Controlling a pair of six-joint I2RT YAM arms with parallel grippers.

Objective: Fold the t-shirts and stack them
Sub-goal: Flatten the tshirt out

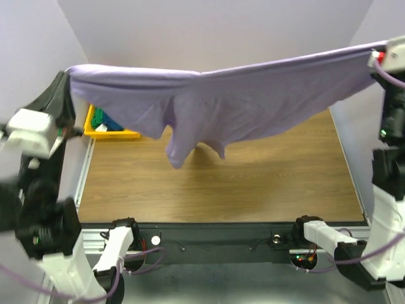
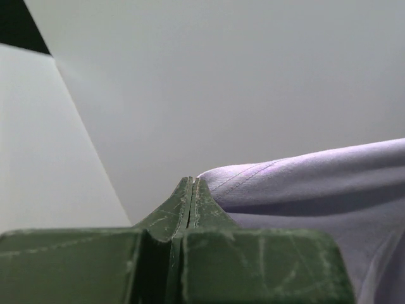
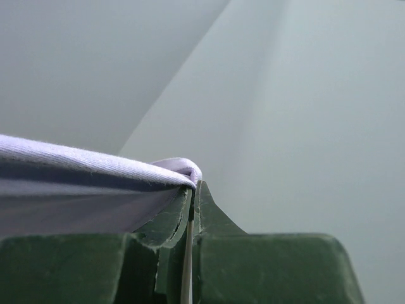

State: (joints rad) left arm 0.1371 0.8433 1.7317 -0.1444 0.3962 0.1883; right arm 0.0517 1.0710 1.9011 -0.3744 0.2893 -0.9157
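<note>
From above: the lavender t-shirt (image 1: pixel 253 95) is strung up in the air between both arms, high over the wooden surface (image 1: pixel 253 183). The left gripper (image 1: pixel 67 81) has one end, the right gripper (image 1: pixel 380 58) the other, well apart, so the top edge pulls into a shallow sag. The body and a sleeve dangle in the middle, clear of the wood. That spread looks meant to shake the shirt flat before laying it down to fold. Back left, a yellow bin (image 1: pixel 95 132) sits at the surface's edge with green and blue cloth (image 1: pixel 109 121) bundled inside, likely more shirts waiting.

Over to the left wrist: the left gripper (image 2: pixel 192 185) has its jaws pressed tight together, and the lavender t-shirt (image 2: pixel 316 183) runs off to the right from the tips, hem seam visible. Only blank wall lies behind.

Right wrist now: the right gripper (image 3: pixel 193 189) has its jaws nearly closed, a thin pale sliver between them, and the lavender t-shirt (image 3: pixel 76 166) bunches at the tips and streams left, taut. Both pinches are right at the cloth's edge, so a slip is the risk.
</note>
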